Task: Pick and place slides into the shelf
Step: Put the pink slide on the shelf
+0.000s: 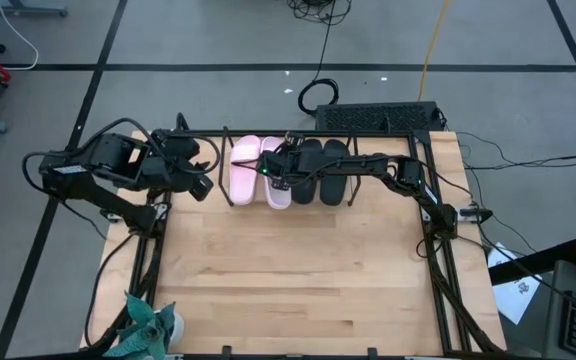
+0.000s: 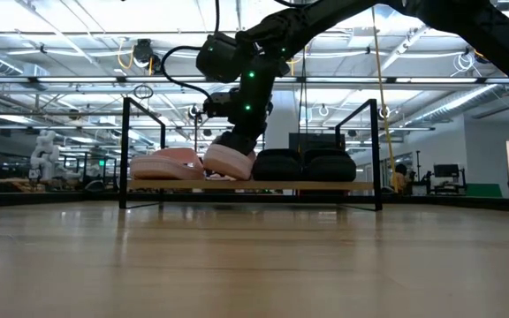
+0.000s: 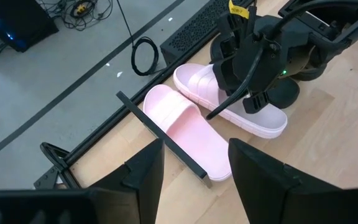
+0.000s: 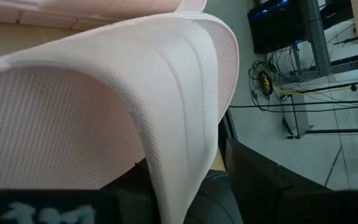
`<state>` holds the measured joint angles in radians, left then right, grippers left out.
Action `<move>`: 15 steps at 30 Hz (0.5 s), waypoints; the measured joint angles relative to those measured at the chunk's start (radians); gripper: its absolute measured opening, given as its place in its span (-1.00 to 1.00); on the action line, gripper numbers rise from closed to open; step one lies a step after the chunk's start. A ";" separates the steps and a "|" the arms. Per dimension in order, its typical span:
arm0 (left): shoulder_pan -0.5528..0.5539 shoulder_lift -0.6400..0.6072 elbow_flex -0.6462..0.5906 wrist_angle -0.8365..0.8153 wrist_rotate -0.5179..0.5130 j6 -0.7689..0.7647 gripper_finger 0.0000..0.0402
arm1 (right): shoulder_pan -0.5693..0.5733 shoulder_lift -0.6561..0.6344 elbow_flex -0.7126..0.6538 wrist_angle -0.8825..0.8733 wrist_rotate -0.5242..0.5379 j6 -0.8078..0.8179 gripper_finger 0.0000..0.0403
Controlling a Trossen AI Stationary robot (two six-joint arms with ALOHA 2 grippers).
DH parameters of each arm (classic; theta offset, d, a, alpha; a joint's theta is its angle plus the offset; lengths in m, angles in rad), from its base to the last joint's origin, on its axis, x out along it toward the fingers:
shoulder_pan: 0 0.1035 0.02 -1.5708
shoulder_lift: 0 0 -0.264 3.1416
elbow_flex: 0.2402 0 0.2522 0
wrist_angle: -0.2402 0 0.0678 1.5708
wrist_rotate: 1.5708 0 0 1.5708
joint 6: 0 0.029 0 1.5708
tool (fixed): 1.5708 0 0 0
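The shelf (image 2: pixel 254 185) stands at the table's far side, black rods over a wooden board. On its board lie a pale pink slide (image 1: pixel 243 172), a second pink slide (image 1: pixel 276 192) and two black slides (image 1: pixel 308 175) (image 1: pixel 334 172), side by side. My right gripper (image 1: pixel 280 170) reaches in from the right over the black slides and is shut on the second pink slide (image 3: pixel 253 118). My left gripper (image 1: pixel 206 178) hangs open just outside the shelf's left end, its fingers (image 3: pixel 145 177) pointing toward the pink slides, touching nothing. My right gripper holds the second pink slide by its broad strap (image 4: pixel 166 81), which fills the right wrist view and runs down between the dark fingers (image 4: pixel 260 180). It comes from above, slanting in from the table's right. In the low view the slide (image 2: pixel 228 162) sits tilted, its near end raised slightly off the board.
A larger black frame (image 1: pixel 438 250) borders the table. The bare wooden top (image 1: pixel 298 270) spreads out on the near side of the shelf. A teal crumpled thing (image 1: pixel 143 325) sits at the near left corner. A cable coil (image 1: pixel 316 97) and a black grille (image 1: pixel 378 117) lie beyond the far edge.
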<state>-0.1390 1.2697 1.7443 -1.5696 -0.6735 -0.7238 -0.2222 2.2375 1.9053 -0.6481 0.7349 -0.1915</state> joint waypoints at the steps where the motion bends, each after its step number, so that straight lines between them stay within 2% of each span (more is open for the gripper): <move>1: 0.000 0.000 0.000 0.000 0.000 0.000 -0.10 | 0.000 0.000 0.000 0.000 0.000 0.000 -0.32; 9: 0.000 0.000 0.000 0.000 -0.001 0.000 -0.10 | 0.006 -0.005 0.000 0.044 -0.007 -0.011 -0.32; 15: 0.000 0.000 0.000 0.000 -0.005 0.001 -0.10 | 0.008 -0.040 0.001 0.061 -0.082 -0.032 -0.32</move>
<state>-0.1390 1.2697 1.7443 -1.5696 -0.6785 -0.7231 -0.2142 2.1980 1.9060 -0.5873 0.6529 -0.2232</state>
